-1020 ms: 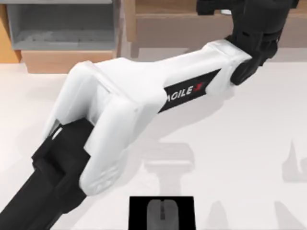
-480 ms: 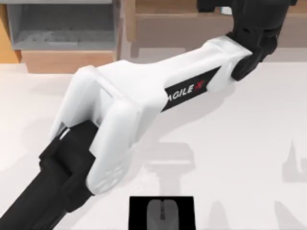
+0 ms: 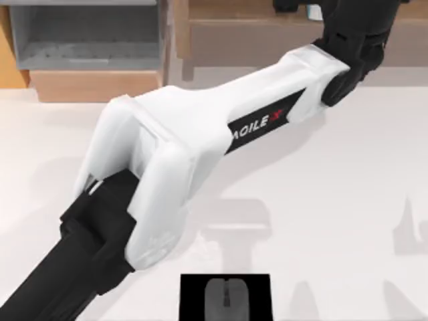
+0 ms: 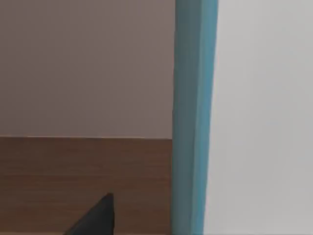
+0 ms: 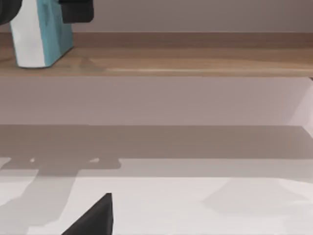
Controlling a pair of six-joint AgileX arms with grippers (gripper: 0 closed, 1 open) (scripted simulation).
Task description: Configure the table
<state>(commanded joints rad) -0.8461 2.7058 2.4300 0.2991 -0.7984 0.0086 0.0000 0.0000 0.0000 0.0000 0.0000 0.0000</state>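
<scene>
The white table (image 3: pixel 334 200) stretches under my left arm, which reaches from the lower left across to the wooden shelf (image 3: pixel 254 33) at the top right. There my left gripper (image 3: pixel 348 23) hangs over a teal and white box (image 5: pixel 34 39) that stands upright on the shelf board (image 5: pixel 195 61). Its black jaws stand either side of the box top, open. In the left wrist view the box (image 4: pixel 195 117) is very close. One right fingertip (image 5: pixel 95 218) shows low over the table, with nothing beside it.
A grey mouse (image 3: pixel 226 297) lies on a black pad (image 3: pixel 190 297) at the table's front edge. A grey box with a wood front (image 3: pixel 87 47) stands at the back left, next to the shelf unit.
My left arm's elbow has slid a little to the right and toward the front. Its wrist has crept slightly toward the shelf. The mouse and pad have not moved.
</scene>
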